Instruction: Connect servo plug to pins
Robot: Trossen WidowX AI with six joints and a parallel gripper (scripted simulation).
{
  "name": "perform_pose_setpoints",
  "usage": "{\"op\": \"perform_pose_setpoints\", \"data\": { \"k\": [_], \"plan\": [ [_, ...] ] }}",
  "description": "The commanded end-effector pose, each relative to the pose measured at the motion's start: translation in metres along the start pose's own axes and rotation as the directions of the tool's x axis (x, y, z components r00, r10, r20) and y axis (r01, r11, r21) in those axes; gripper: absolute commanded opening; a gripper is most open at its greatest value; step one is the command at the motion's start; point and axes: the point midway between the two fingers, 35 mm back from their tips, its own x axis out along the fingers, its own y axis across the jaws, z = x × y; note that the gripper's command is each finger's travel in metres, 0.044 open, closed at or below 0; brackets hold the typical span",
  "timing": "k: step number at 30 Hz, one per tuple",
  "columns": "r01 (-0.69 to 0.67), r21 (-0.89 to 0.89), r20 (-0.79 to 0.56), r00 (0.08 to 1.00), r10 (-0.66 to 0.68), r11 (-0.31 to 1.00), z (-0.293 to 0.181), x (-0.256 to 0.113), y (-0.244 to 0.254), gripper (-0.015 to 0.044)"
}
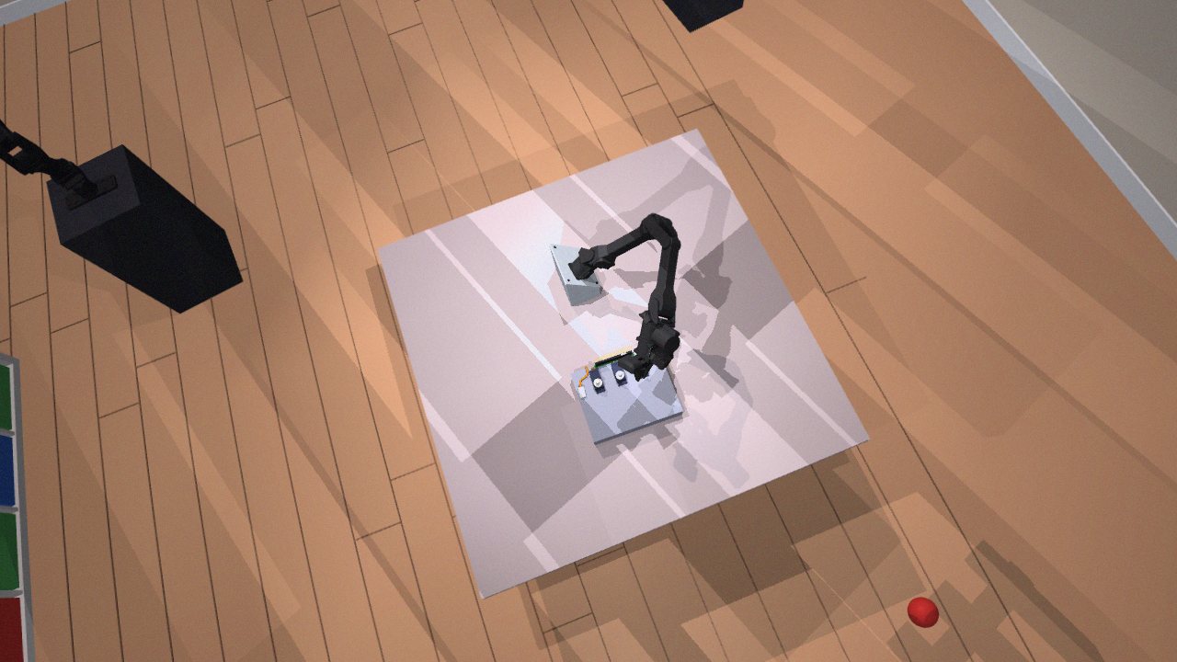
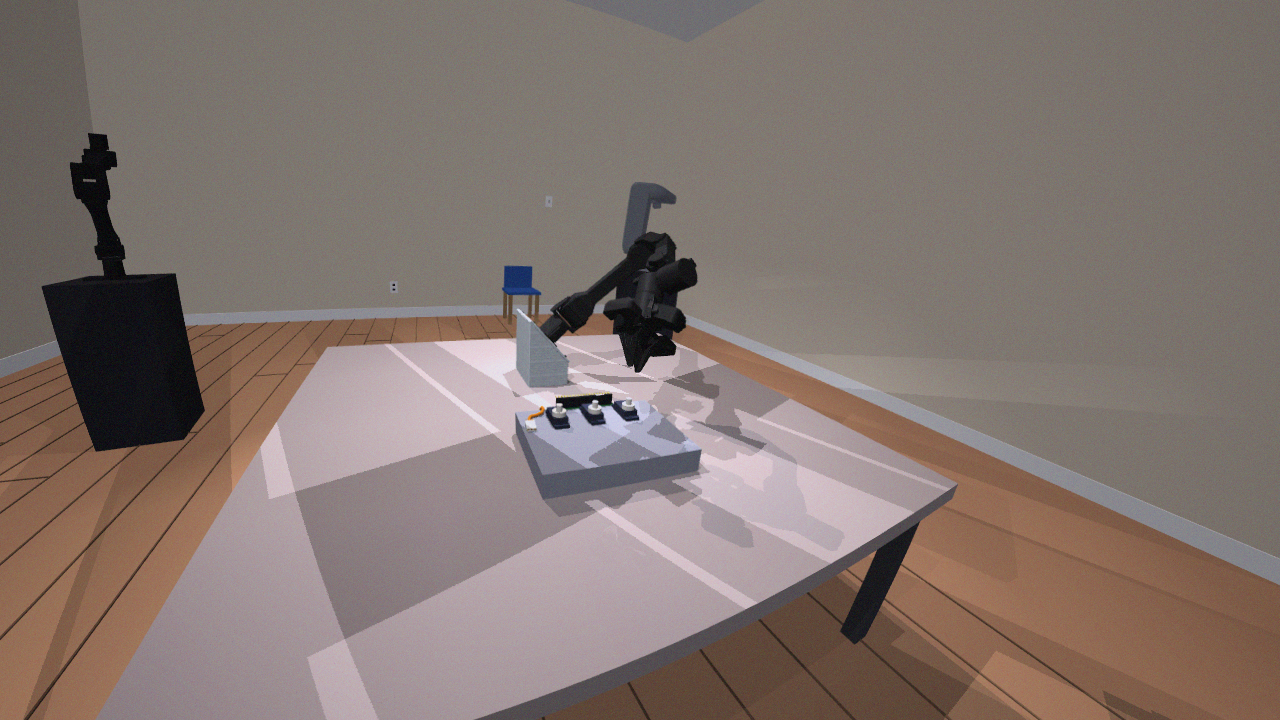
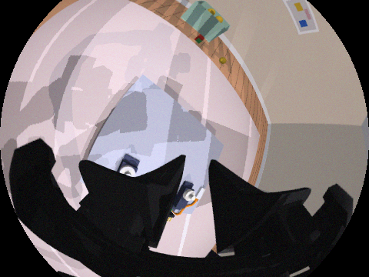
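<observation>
The white plug (image 1: 581, 393) (image 2: 531, 427) (image 3: 201, 192) lies on the blue-grey holder (image 1: 634, 424) (image 2: 617, 459) (image 3: 157, 115) near a corner. Its orange-looking lead (image 1: 583, 378) (image 2: 537, 412) (image 3: 187, 208) runs back past the end servo (image 1: 597, 382) (image 2: 558, 414) (image 3: 189, 195). The yellowish pin row (image 1: 611, 355) (image 3: 169, 219) is along the holder edge facing the arm's base; band and dot are not readable. My gripper (image 1: 634, 374) (image 2: 638, 367) (image 3: 197, 161) is partly open and empty, above the holder's other end from the plug. Its finger hides part of the holder in the wrist view.
Another servo (image 1: 620, 375) (image 2: 594, 411) stands beside the end servo, and a third (image 2: 627, 409) stands farther along. The arm's grey wedge base (image 1: 584, 291) (image 2: 541, 362) stands behind the pin side. The holder's raised block sits on the table (image 1: 509, 461) (image 2: 402, 555).
</observation>
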Motion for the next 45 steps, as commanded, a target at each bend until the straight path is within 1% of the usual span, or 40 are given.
{"op": "perform_pose_setpoints", "data": {
  "k": [1,7,13,18,24,30,36,45],
  "plan": [
    [-0.057,0.059,-0.098,0.993,0.063,0.997,-0.019,0.021,-0.020,0.0115],
    [-0.141,0.173,-0.218,0.960,0.177,0.975,-0.052,0.049,-0.044,0.0115],
    [-0.217,0.309,-0.293,0.904,0.310,0.926,-0.089,0.072,-0.064,0.0115],
    [-0.271,0.432,-0.318,0.847,0.426,0.860,-0.120,0.088,-0.077,0.0115],
    [-0.321,0.575,-0.300,0.773,0.559,0.752,-0.157,0.104,-0.088,0.0115],
    [-0.326,0.591,-0.295,0.764,0.574,0.738,-0.161,0.106,-0.089,0.0115],
    [-0.327,0.591,-0.295,0.764,0.575,0.737,-0.168,0.124,-0.075,0.0115],
    [-0.327,0.591,-0.295,0.764,0.575,0.737,-0.170,0.128,-0.072,0.0115]
  ]
}}
